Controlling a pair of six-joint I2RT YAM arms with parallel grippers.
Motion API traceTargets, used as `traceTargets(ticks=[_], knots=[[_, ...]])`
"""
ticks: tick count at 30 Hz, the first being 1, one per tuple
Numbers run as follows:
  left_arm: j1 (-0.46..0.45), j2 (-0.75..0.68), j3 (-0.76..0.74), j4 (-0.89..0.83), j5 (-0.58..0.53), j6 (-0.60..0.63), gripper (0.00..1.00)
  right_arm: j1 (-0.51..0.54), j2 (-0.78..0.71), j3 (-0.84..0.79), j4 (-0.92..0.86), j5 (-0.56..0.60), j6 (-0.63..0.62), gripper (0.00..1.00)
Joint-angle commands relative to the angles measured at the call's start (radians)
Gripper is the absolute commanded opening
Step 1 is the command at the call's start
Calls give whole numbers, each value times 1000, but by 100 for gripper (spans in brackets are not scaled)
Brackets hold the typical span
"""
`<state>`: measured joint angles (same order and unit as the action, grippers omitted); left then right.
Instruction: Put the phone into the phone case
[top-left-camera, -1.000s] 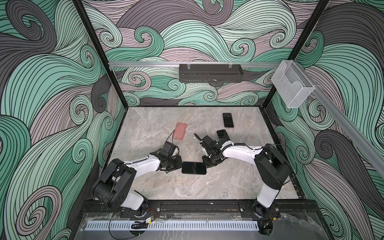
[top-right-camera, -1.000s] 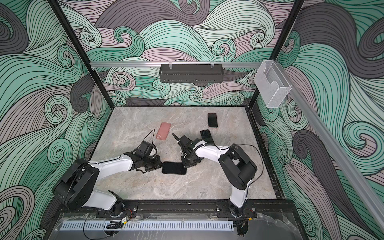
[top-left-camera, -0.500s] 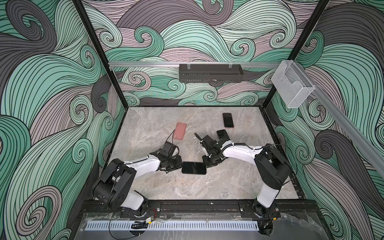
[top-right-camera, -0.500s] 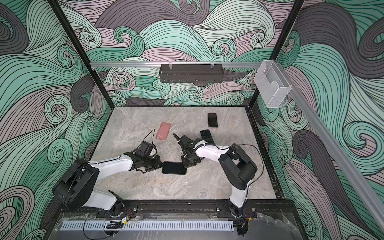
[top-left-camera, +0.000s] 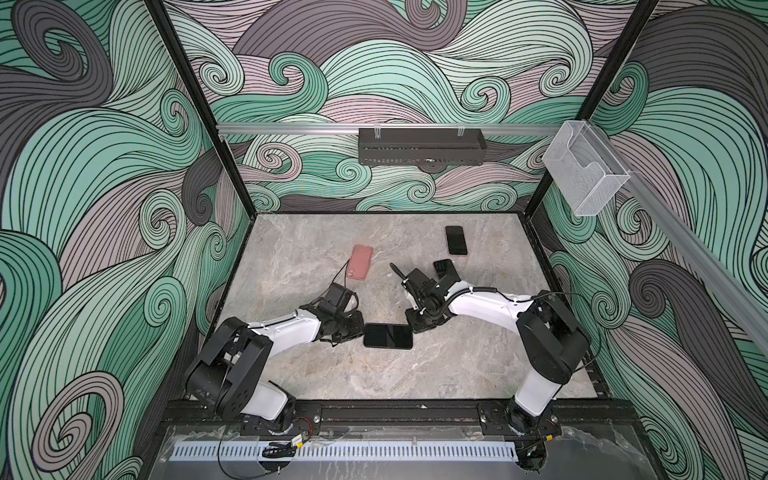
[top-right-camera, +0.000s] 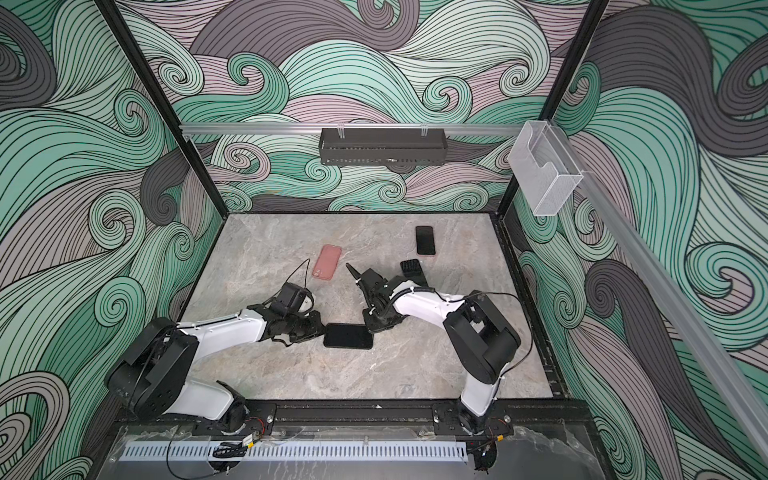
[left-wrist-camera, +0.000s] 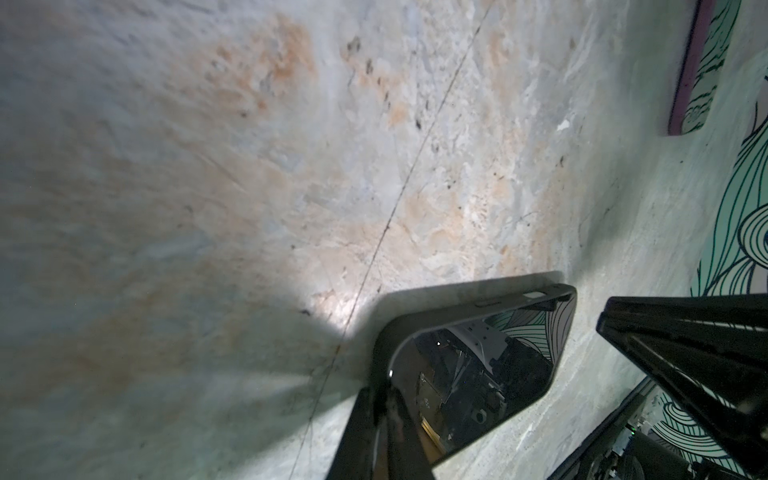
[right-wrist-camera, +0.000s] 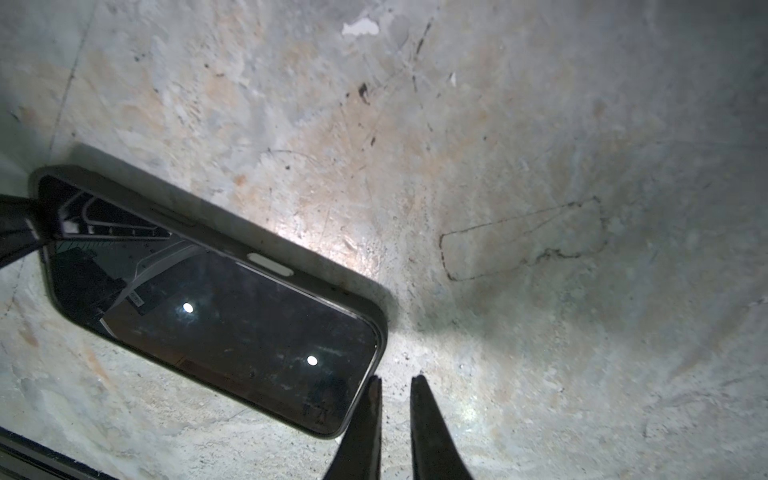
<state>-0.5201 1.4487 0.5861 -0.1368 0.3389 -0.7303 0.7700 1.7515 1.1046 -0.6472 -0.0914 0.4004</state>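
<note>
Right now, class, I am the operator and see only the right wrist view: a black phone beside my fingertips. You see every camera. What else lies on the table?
Observer: A pink case lies farther back, slightly left, apart from your phone.
Operator: Any other phone?
Observer: Yes, a second black phone lies near the back right.
Operator: What is the dark thing at the far corner?
Observer: The left gripper, low at that end.

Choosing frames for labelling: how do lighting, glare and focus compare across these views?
In both top views: even light, sharp, phone screen dark, no glare; right wrist view: two bright spots reflected on its screen, a glare patch on the table beside it; left wrist view: near table blurred, screen mirroring the patterned wall.
</note>
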Motion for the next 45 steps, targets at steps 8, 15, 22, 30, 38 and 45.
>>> traceTargets(ticks=[8,15,22,30,38,45], knots=[[-8,-19,1,-43,-17,-1,11,-4,24,1,28,-53,4,17],[-7,-19,1,-43,-17,-1,11,-4,58,2,33,-54,4,17],[-6,-19,3,-43,-17,1,11,-3,102,-6,22,-26,7,17],[-8,-17,-3,-29,-15,-3,11,17,155,-5,1,-9,1,16],[-7,-19,1,-40,-18,-4,11,35,190,-6,-31,20,-8,16],[1,-120,48,-166,-92,-20,21,42,125,24,-49,20,-113,27]])
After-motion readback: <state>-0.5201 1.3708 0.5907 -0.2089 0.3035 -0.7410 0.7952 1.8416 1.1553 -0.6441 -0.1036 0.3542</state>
